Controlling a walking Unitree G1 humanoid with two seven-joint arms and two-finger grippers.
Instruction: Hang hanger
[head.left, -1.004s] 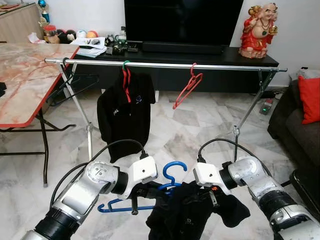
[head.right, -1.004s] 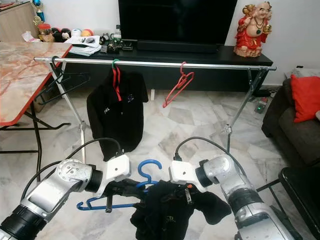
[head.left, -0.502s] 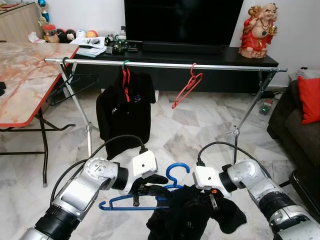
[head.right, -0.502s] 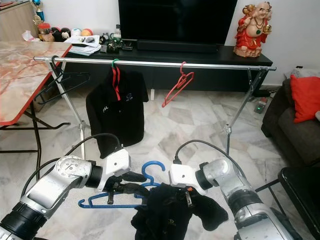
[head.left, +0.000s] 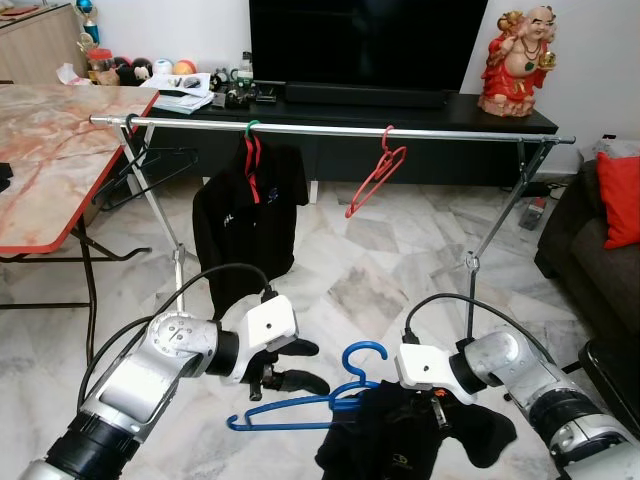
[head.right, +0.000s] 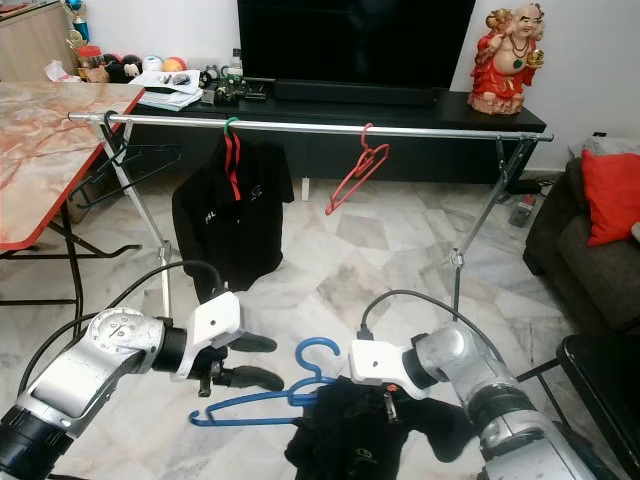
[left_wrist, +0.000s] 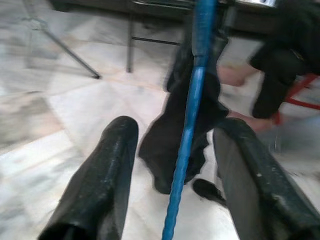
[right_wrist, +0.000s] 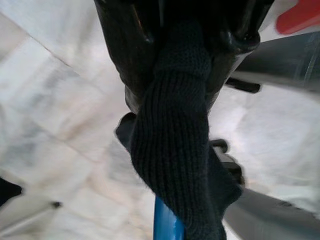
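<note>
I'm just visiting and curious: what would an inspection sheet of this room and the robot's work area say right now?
Surface: marble floor, a small object on it near the sofa.
Job's things: blue hanger carrying a black garment, low in front of the robot; rail holds a black shirt, a red hanger and a black hanger.
Clutter: small items on the TV bench.
Grippers: left gripper open beside the blue hanger; right gripper shut on the black garment.
Cables: black cables loop over both wrists.
Surroundings: table, TV, red statue, sofa.

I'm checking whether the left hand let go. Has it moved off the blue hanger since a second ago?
Yes. The left hand now sits open, left of the blue hanger, farther left under the hanging black shirt.
</note>
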